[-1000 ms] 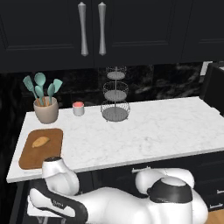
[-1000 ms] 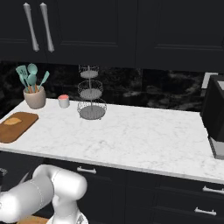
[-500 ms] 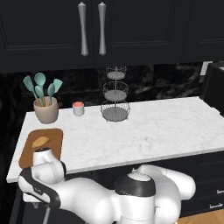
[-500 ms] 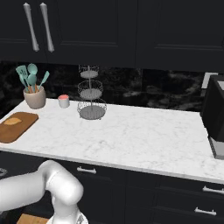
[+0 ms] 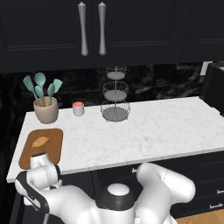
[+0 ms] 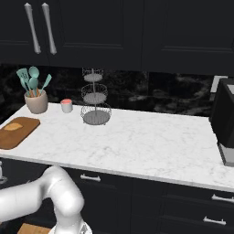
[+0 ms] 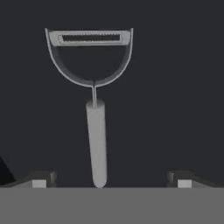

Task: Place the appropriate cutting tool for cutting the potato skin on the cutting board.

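The two dark fingers (image 7: 39, 178) stand wide apart at the bottom of the hand view, one on each side, and they hold nothing. The gripper (image 7: 109, 180) is open. The peeler (image 7: 94, 105) lies right between the fingers and a bit ahead of them, on a flat dark surface. Its straight grey handle points back toward the gap between the fingers, and the handle's rounded end sits about midway between the two tips. Its loop head with the slotted blade is at the far end, away from the fingers. The fingers do not touch the peeler. In the left base view, the white arm bends down low in front of the counter, below its left end. Up on the white marble counter (image 5: 148, 131) lies the brown cutting board (image 5: 52, 146), at the left end. The small tan potato (image 5: 41, 141) rests on the board. Behind the board stands a pot of teal spatulas (image 5: 43, 98), and next to that a little cup with a red lid (image 5: 78, 108). A wire tiered stand (image 5: 115, 98) is near the cup.
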Robot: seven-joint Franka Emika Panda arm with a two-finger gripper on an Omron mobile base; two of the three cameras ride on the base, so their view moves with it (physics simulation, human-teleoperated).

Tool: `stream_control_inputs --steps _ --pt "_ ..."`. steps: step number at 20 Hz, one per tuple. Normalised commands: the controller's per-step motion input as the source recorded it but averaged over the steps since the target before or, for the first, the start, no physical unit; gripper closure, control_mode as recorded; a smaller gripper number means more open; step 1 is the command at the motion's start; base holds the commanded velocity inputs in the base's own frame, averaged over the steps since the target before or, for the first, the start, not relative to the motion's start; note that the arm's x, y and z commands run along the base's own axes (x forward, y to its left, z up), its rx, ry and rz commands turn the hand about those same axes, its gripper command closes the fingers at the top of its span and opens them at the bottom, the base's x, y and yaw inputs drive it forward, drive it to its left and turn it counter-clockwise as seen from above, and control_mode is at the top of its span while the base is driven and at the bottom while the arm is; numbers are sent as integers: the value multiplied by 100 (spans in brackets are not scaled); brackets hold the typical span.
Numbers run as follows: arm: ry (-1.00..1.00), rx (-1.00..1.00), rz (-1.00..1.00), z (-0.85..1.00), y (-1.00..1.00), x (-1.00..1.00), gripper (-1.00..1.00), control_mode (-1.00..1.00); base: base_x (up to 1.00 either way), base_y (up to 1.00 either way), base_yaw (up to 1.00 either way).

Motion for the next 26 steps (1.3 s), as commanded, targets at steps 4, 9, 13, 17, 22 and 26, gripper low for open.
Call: stream_control_inputs --steps 4,9,13,17,22,26 --pt "0 0 0 -58 0 0 -100 -100 0 0 0" --pt "0 0 0 -62 15 9 -100 -100 0 0 0" --pt "0 0 0 -50 26 18 -100 -100 0 0 0" --pt "0 0 0 -43 8 2 100 -100 0 0 0" --pt "-3 0 0 -28 0 -15 100 -100 0 0 0" --pt "-10 0 -2 2 -4 -35 100 -100 0 0 0"
